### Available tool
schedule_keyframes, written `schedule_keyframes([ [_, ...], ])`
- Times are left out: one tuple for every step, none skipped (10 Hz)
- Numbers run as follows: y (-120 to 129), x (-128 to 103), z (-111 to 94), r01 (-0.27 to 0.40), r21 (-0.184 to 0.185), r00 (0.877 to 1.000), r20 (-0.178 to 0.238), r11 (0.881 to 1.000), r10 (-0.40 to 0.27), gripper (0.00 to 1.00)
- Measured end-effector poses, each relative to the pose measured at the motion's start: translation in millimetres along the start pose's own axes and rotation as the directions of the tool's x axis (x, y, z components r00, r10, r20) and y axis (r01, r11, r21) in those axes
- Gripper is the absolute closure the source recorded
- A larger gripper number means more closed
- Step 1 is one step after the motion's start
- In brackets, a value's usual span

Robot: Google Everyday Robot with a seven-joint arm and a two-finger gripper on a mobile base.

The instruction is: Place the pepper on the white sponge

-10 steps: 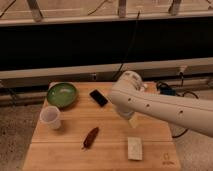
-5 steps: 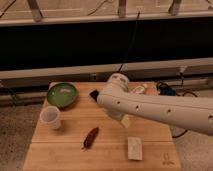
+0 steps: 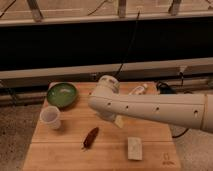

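Pepper: the pepper [image 3: 90, 137] is small, slender and dark red, tapered and slightly curved; it lies flat on the wooden table [image 3: 60, 152], left of centre, thin end pointing toward the front edge
White sponge: the white sponge [image 3: 134, 148] is a pale rough block lying flat near the front edge, to the right of the pepper and apart from it, with bare wood between them
Gripper: the gripper [image 3: 112, 119] hangs under the white arm [image 3: 150, 107] above mid-table, behind the pepper and the sponge; jaws spread wide, holding nothing
Edges: the sponge sits close to the table's front edge; the sponge is also near the right edge
Open room: bare wood lies left and in front of the pepper; the translucent cup [image 3: 51, 117] stands behind and left of it, the green bowl [image 3: 62, 94] farther back; a white bottle [image 3: 139, 90] lies at the back
Change: the arm has swung leftward and now covers the black phone that showed beside the bowl a second ago; pepper, sponge, cup and bowl have not moved
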Motion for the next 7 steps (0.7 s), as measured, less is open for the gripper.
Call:
schedule_keyframes([
  [-3,-3,1,0.018,0.0,1.0,0.001,1.0,-0.018,0.2],
  [-5,-8,6,0.051,-0.003,0.999,0.006,0.999,-0.051,0.2],
  [-13,-16,9,0.078,0.002,0.997,0.011,0.997,-0.078,0.2],
  [-19,-22,12,0.097,0.014,0.995,0.018,0.995,-0.097,0.2],
  [-17,-26,17,0.114,0.013,0.993,0.025,0.993,-0.115,0.2],
  [-17,-28,20,0.131,0.016,0.991,0.027,0.991,-0.131,0.2],
  [-21,-34,23,0.158,0.023,0.987,0.029,0.987,-0.159,0.2],
])
